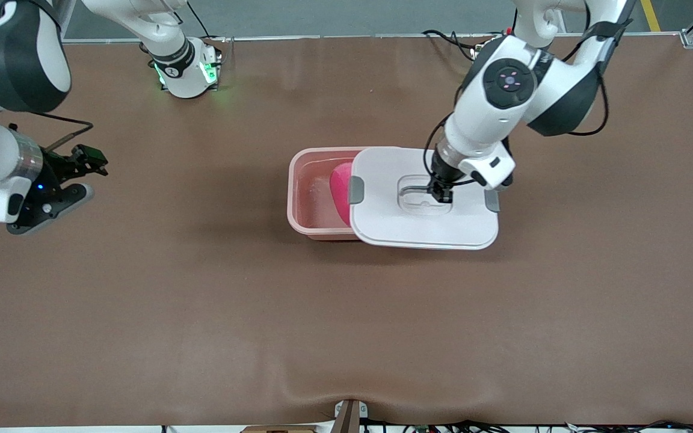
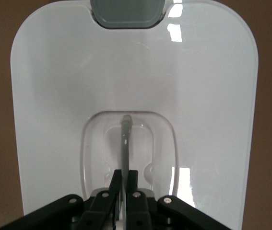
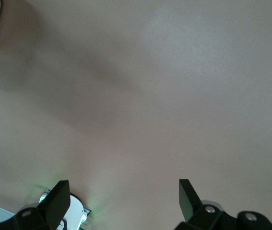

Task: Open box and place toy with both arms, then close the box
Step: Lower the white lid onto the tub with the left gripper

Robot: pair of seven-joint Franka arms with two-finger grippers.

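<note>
Left end effector (image 1: 441, 193), clenched on the thin grey handle (image 2: 125, 143) of the white lid (image 1: 425, 228), holds it offset toward the left arm's end over the pale pink translucent box (image 1: 307, 198), bright pink plush toy (image 1: 340, 189) inside, while the right end effector (image 3: 121, 201) waits released.

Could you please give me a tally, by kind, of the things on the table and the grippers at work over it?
Box bases: 1, pale pink box, partly uncovered.
Lids: 1, white lid, held by its handle.
Toys: 1, pink toy inside the box.
Grippers: 2, left gripper shut on the lid handle; right gripper open, waiting over bare table.
Total: 5
</note>
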